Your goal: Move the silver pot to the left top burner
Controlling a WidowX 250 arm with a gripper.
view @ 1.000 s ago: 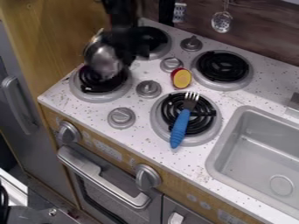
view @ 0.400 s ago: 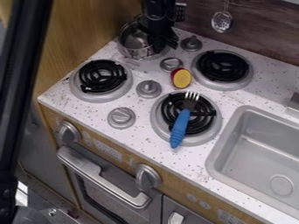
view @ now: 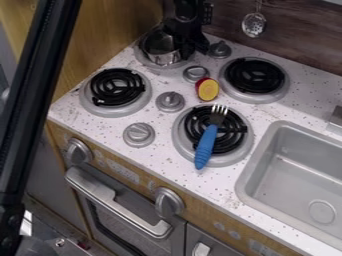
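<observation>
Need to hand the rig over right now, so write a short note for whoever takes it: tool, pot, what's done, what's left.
Tool: at the pot's right side; whether it grips the pot, I cannot tell.
Pot: upright, at the left top burner; full contact with the burner cannot be confirmed.
Other: the fork lies across the lower right burner.
Done: the pot is at its target burner.
Left: probably check that it sits flat, let go if held, then ease the tool clear without tipping it.
</observation>
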